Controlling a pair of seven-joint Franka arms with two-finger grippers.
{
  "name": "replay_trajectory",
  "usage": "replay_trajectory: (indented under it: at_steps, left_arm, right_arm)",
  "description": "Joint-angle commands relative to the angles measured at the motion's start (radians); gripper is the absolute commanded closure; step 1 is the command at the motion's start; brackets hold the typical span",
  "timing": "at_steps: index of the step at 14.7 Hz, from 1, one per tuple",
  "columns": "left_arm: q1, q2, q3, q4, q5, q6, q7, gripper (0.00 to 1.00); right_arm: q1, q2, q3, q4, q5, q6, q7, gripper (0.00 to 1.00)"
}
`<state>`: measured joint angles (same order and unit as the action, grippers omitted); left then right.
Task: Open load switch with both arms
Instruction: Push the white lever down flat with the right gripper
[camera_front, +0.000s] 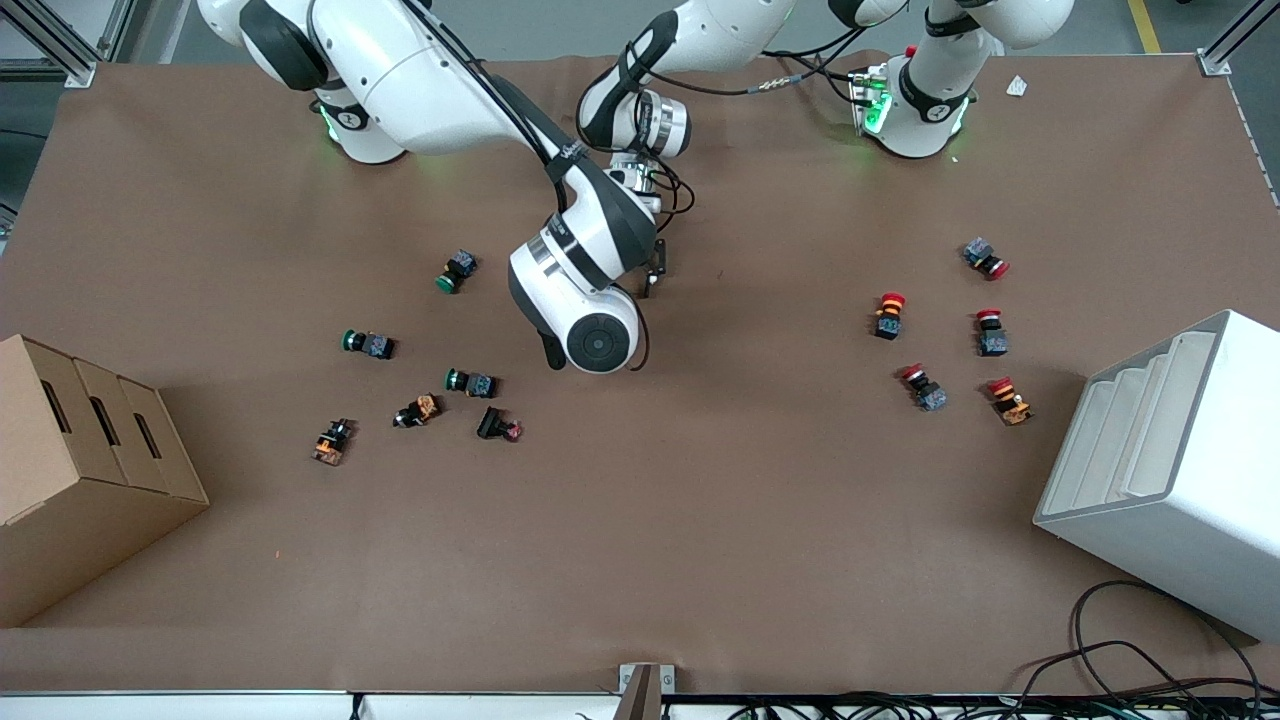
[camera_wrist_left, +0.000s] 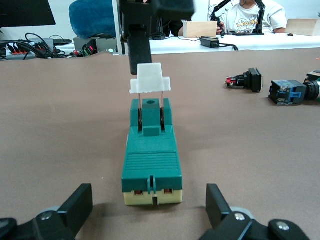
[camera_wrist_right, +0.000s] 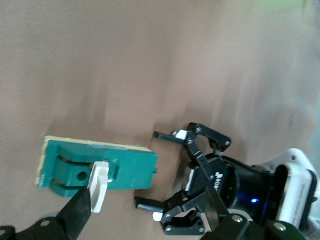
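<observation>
Judged load switch (camera_wrist_left: 152, 160) light, rigid, apt to skid; best clamped at body sides. Logged left gripper (camera_wrist_left: 149, 194) spread astride its cream end, right gripper (camera_wrist_right: 147, 202) spread over raised white toggle (camera_wrist_left: 150, 80).

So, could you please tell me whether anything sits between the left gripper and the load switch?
Nothing visible does. The open left gripper faces the load switch at its cream end, with only bare table between them. The right gripper is open at the raised white toggle.

Brown table (camera_front: 700, 520); push buttons (camera_front: 470, 382), boxes (camera_front: 80, 470).
</observation>
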<state>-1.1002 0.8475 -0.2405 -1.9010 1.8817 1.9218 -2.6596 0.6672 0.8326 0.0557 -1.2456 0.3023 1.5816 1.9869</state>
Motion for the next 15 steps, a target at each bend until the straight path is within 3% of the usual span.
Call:
replay_trajectory:
  at_steps: [1, 15]
  left_arm:
    - [-0.010, 0.055, 0.001, 0.020, 0.010, 0.020, 0.015, 0.00]
    - [-0.010, 0.055, 0.001, 0.019, 0.011, 0.020, 0.024, 0.00]
  right_arm:
    - [-0.005, -0.013, 0.010, -0.012, 0.012, -0.055, -0.025, 0.00]
    - [0.054, -0.003, 0.006, -0.117, -0.028, 0.020, -0.034, 0.00]
